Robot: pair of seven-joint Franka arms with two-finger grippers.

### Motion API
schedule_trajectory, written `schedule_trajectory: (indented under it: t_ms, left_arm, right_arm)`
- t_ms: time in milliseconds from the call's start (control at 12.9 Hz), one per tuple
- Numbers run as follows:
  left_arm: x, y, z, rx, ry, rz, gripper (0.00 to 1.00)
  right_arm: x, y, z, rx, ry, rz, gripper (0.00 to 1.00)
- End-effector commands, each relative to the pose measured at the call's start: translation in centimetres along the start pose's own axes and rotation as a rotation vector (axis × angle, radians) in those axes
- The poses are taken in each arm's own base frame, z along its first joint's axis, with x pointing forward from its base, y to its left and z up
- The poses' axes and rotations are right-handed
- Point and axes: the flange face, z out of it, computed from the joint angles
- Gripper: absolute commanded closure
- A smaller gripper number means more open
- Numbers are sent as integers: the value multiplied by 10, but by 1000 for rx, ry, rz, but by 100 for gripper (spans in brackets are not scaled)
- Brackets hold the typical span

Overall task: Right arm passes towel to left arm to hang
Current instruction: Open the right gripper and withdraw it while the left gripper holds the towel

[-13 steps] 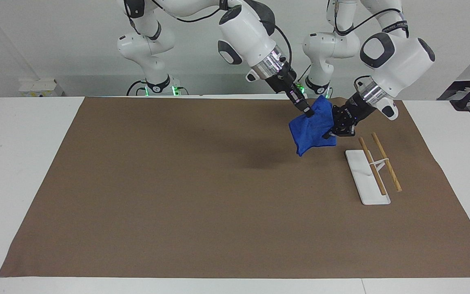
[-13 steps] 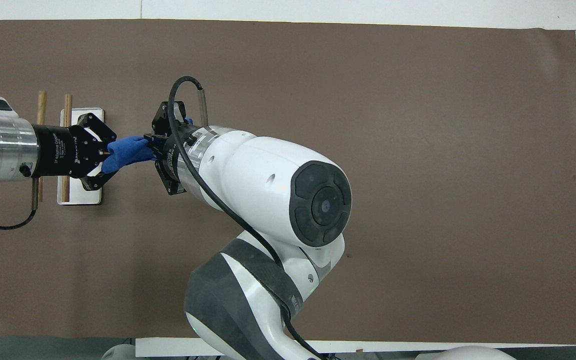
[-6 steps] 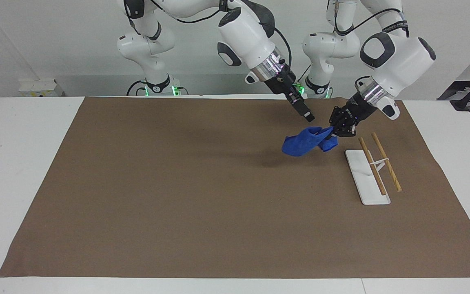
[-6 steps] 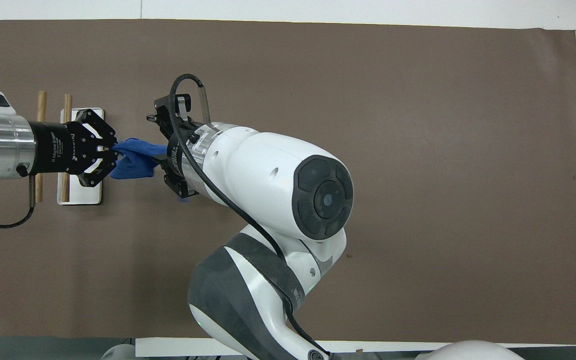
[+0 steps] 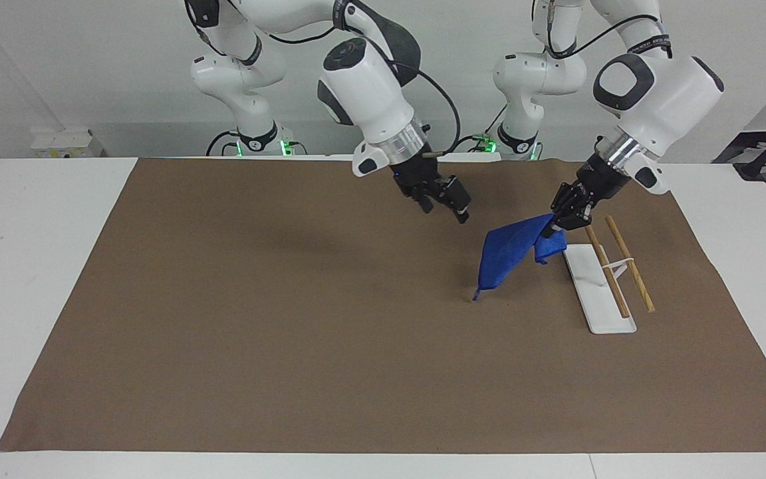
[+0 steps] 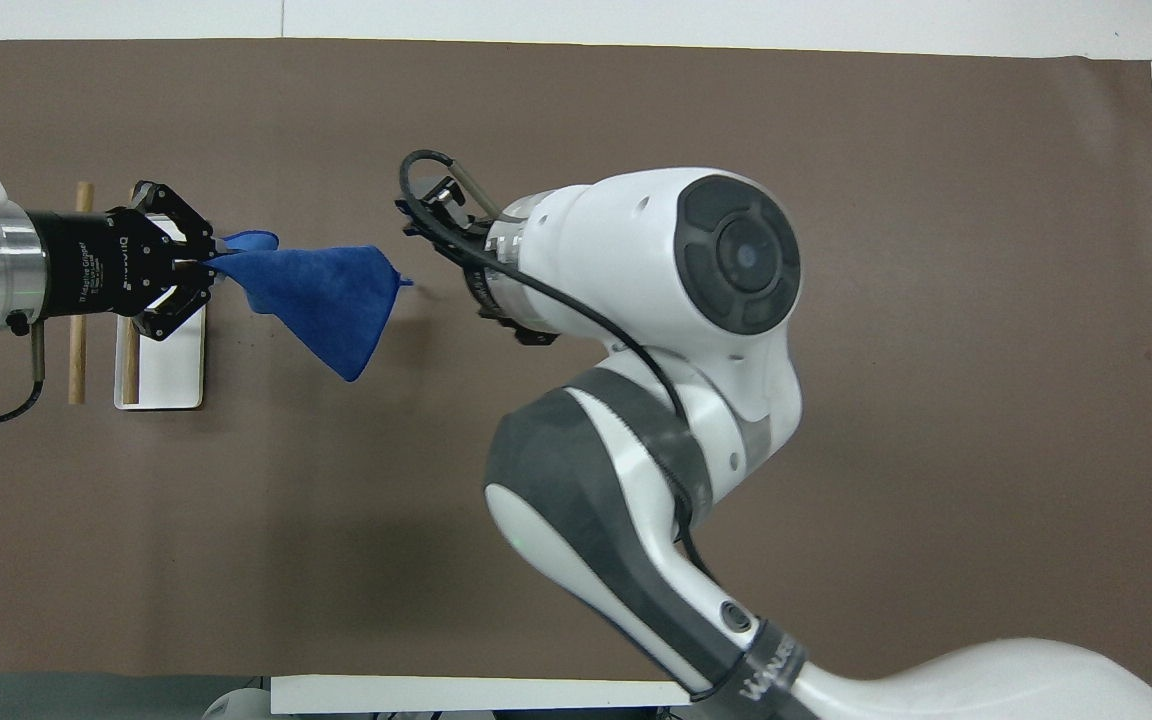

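The blue towel (image 5: 508, 256) (image 6: 321, 292) hangs by one corner from my left gripper (image 5: 564, 221) (image 6: 204, 270), which is shut on it. It droops over the brown mat beside the rack, and its thin loop (image 5: 475, 295) dangles at the lowest corner. My right gripper (image 5: 445, 207) stands open and empty over the mat, apart from the towel, toward the right arm's end. In the overhead view the right arm's own wrist hides most of that gripper.
A towel rack stands under the left gripper's wrist: a white base (image 5: 597, 296) (image 6: 172, 362) with two wooden bars (image 5: 630, 265) (image 6: 80, 300) held above it. The brown mat (image 5: 290, 319) covers most of the white table.
The right gripper opened, let go of the towel and drew back toward its own end of the table. The towel swung down and now hangs from the left gripper alone.
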Motion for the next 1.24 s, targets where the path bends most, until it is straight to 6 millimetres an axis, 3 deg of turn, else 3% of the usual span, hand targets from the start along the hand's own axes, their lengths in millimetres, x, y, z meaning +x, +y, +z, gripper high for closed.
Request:
schedule_trajectory:
  t_ms: [0, 232, 387, 542, 774, 1083, 1161]
  left_arm:
    - [8, 6, -6, -11, 7, 193, 100]
    - [13, 16, -13, -2, 33, 344, 100]
    - [25, 27, -20, 6, 101, 437, 100]
    - [31, 30, -22, 17, 137, 592, 100]
    - [64, 15, -35, 8, 165, 467, 100]
    - [102, -6, -46, -4, 204, 365, 100]
    - [107, -12, -41, -5, 213, 355, 100]
  right_arm:
    - [57, 63, -45, -132, -6, -327, 1]
    - [114, 123, -104, -288, -1, -506, 1]
    - [132, 158, -144, -447, 23, -579, 1]
    - [156, 194, -189, -499, 20, -659, 1]
    - [185, 243, -240, -490, 13, -719, 1]
    - [198, 266, -243, -490, 7, -692, 1]
    - [203, 275, -244, -489, 13, -680, 1]
